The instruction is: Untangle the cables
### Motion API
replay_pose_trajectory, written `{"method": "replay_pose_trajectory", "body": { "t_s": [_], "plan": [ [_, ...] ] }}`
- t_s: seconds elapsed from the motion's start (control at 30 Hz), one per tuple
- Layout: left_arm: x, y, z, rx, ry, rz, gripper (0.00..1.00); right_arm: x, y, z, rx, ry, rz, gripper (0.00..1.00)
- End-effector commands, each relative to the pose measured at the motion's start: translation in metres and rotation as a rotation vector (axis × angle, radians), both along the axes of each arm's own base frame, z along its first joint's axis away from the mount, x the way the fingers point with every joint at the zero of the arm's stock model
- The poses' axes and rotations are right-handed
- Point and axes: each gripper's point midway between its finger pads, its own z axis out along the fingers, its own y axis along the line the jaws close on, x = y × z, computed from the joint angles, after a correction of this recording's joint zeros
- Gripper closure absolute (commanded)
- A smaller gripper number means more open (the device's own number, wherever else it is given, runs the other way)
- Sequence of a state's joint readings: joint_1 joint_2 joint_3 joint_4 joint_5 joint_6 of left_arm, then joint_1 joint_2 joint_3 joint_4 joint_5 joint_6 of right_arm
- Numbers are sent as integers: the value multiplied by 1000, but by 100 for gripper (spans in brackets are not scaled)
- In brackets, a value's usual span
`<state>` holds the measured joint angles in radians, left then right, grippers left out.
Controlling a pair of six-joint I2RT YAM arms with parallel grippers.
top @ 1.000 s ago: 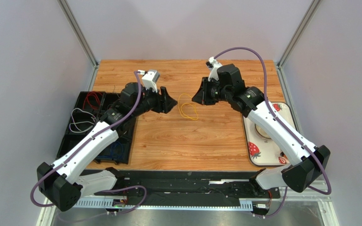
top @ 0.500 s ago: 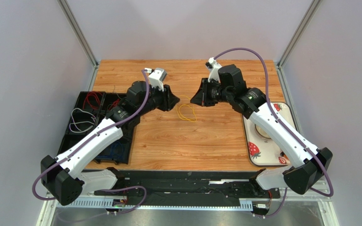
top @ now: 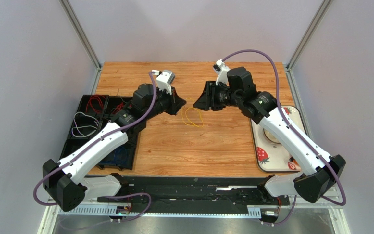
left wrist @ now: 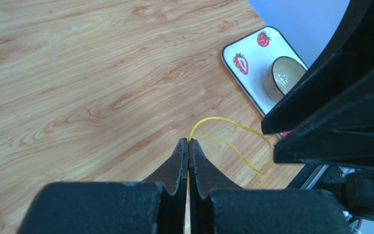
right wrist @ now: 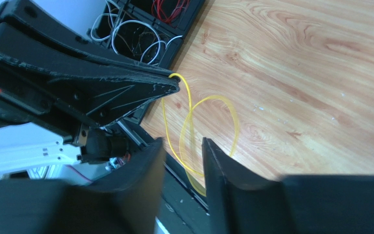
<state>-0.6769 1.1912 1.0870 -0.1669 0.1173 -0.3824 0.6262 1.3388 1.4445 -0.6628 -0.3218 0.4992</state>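
A thin yellow cable (top: 194, 117) hangs in a loop above the middle of the wooden table. My left gripper (top: 182, 103) is shut on its top end; in the left wrist view the yellow cable (left wrist: 223, 118) comes out of the closed left gripper (left wrist: 188, 141) tip. My right gripper (top: 197, 103) faces it from the right, open. In the right wrist view the yellow cable (right wrist: 218, 97) dangles past the open right gripper (right wrist: 183, 142), not pinched. More cables, red (top: 95, 102), white (top: 82, 125) and blue (top: 118, 156), lie in the black tray (top: 77, 148) on the left.
A strawberry-patterned tray (top: 291, 117) with a round bowl (top: 272, 134) sits at the table's right edge, also seen as the tray (left wrist: 252, 53) in the left wrist view. The two grippers' tips are close together over the table's far middle.
My left gripper has closed on the yellow cable's top end. My right gripper, shut before, has opened and let the cable go.
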Motion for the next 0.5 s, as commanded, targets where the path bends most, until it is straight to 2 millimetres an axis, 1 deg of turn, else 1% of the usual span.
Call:
{"method": "replay_pose_trajectory", "body": {
  "t_s": [0.0, 0.03, 0.07, 0.1, 0.17, 0.23, 0.27, 0.3, 0.33, 0.37, 0.4, 0.43, 0.47],
  "plan": [
    [4, 15, 42, -17, -78, 85, 100, 4, -9, 19, -4, -64, -50, 44],
    [2, 21, 35, 20, -55, 98, 100, 7, -13, 17, -25, -70, -75, 39],
    [5, 27, 36, 38, -55, 130, 100, 13, -23, 11, -67, -74, -132, 39],
    [7, 35, 35, 57, -53, 169, 100, 15, -28, 8, -85, -75, -159, 38],
    [6, 45, 27, 95, -28, 206, 100, 20, -37, -2, -126, -68, -207, 39],
    [4, 59, 26, 111, -25, 265, 100, 19, -37, -8, -137, -56, -203, 40],
    [4, 65, 20, 123, -16, 288, 100, 17, -36, -11, -133, -43, -195, 41],
    [3, 75, 23, 128, -26, 330, 100, 16, -35, -18, -140, -26, -190, 41],
    [0, 83, 18, 163, -13, 346, 100, 15, -35, -20, -141, -20, -188, 43],
    [-1, 89, 18, 183, -14, 362, 100, 15, -35, -23, -143, -14, -187, 43],
    [-1, 101, 19, 208, -21, 408, 100, 14, -35, -27, -148, -7, -186, 43],
    [-5, 111, 14, 241, -4, 434, 100, 13, -36, -29, -151, -4, -187, 43],
    [-7, 119, 14, 252, -3, 465, 100, 13, -36, -31, -152, -1, -188, 44]
  ]
}}
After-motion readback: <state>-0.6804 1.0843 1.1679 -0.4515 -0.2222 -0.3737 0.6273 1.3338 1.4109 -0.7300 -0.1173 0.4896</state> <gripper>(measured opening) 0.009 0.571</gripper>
